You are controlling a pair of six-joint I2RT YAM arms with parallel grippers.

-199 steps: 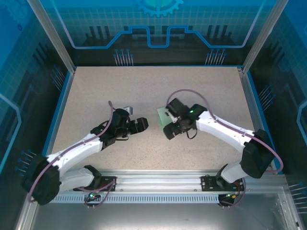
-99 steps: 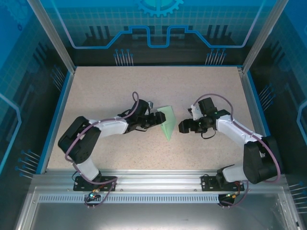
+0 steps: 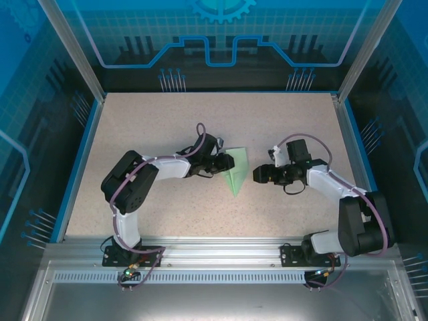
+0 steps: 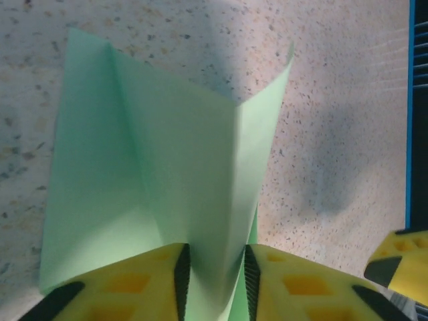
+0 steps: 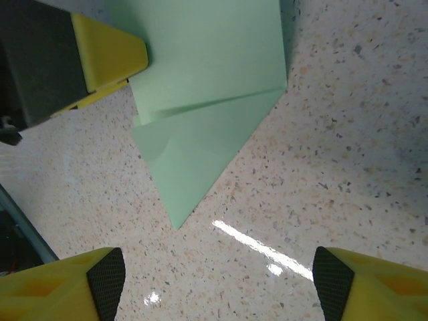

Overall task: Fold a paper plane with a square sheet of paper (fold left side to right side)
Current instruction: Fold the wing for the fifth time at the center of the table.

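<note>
The pale green square sheet of paper (image 3: 235, 171), folded into a pointed paper plane shape, lies mid-table with its tip toward the near edge. My left gripper (image 3: 226, 162) reaches in from the left. In the left wrist view a raised fold of the paper (image 4: 167, 154) stands between the pads, and the left gripper (image 4: 212, 274) is closing on it. My right gripper (image 3: 257, 175) hovers just right of the paper. It stands open (image 5: 217, 281) over bare table, with the paper's tip (image 5: 194, 167) ahead of it.
The speckled table has a blue rim (image 3: 79, 160) on its left, right and far sides. Aluminium posts (image 3: 70, 50) rise at the back corners. A metal rail (image 3: 214, 257) with both arm bases runs along the near edge.
My left arm has swung right onto the paper and narrowed its jaws on the raised fold. My right gripper has backed off to the right, away from the paper.
</note>
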